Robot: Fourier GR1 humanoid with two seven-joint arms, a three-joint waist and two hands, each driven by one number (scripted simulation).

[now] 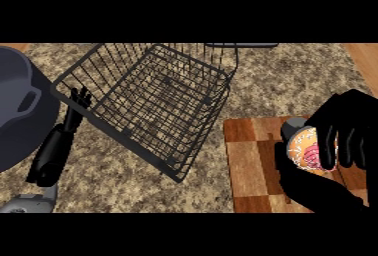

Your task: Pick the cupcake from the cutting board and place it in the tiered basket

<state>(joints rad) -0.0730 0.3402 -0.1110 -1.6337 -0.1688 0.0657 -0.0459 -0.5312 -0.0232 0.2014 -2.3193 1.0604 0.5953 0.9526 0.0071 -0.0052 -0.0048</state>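
Pink-frosted cupcake [308,151] enclosed by curled black fingers [329,144] of right hand [353,117], over checkered wooden cutting board [251,165]. Grasp step, apparently. Next: lifting, carrying left of fingers into black wire tiered basket [159,100].

Cupcake [310,150]: pale orange top with pink icing and small sprinkles, grey wrapper showing at its upper left; it is tipped so the iced top faces upward toward the view. The curled fingers of the right hand [345,127] enclose it above the right part of the cutting board [251,165]. Cutting board: checkered light and dark brown wood, flat on the counter at lower right. Tiered basket [155,100]: black wire, rectangular, set askew, just left of the board.
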